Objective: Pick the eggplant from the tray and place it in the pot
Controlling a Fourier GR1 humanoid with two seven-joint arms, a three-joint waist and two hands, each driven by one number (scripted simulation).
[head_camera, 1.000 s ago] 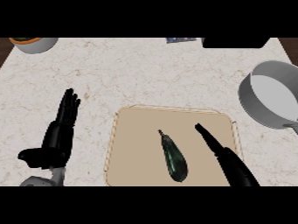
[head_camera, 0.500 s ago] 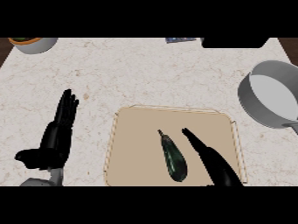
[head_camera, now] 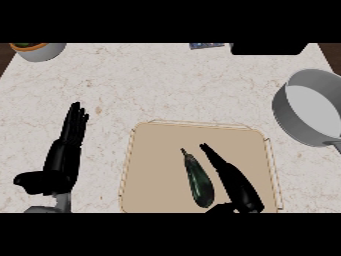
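Pale speckled stone counter (head_camera: pixel 165 85) shows you a rounded beige tray (head_camera: pixel 158 150), a round grey pot (head_camera: pixel 287 117) at right, your left hand (head_camera: pixel 62 155) and right hand (head_camera: pixel 236 182) straight-fingered, and the slim, glossy dark eggplant (head_camera: pixel 197 179) on the tray beside the right.

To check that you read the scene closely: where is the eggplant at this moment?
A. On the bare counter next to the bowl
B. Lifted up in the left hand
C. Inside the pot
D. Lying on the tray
D: the eggplant lies lengthwise on the tray, just left of the right hand and well apart from the pot.
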